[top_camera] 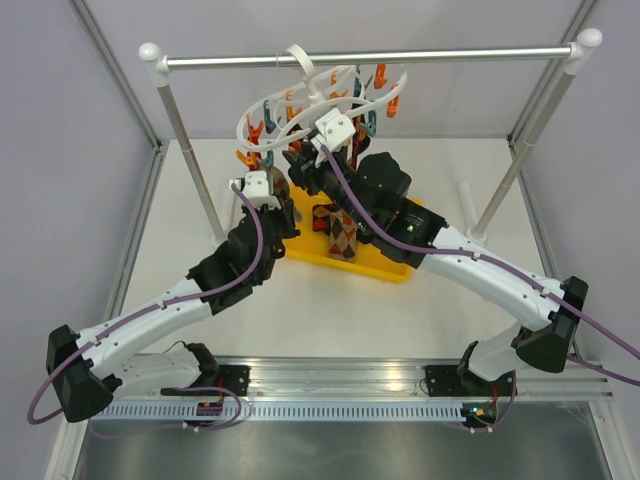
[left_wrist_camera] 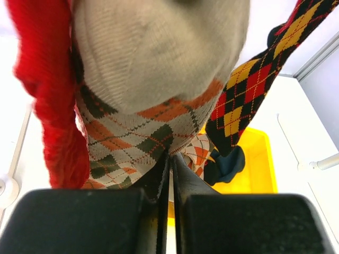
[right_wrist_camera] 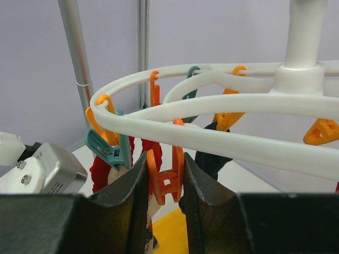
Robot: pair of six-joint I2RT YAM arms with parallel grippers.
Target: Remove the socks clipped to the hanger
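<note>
Your left fingers pinch the low end of the beige argyle sock, which hangs straight down from the hanger above them, while your right fingers are open around an orange peg on its ring, so the pull should go downward

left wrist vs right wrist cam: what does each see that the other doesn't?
Left wrist only: the diamond pattern on the beige sock, and the left tool closed at that sock's lower edge; whether fabric is pinched is unclear.
Right wrist only: the white hanger rings, a teal peg, and the right tool open around an orange peg.
Both: a red sock and the yellow bin below.
</note>
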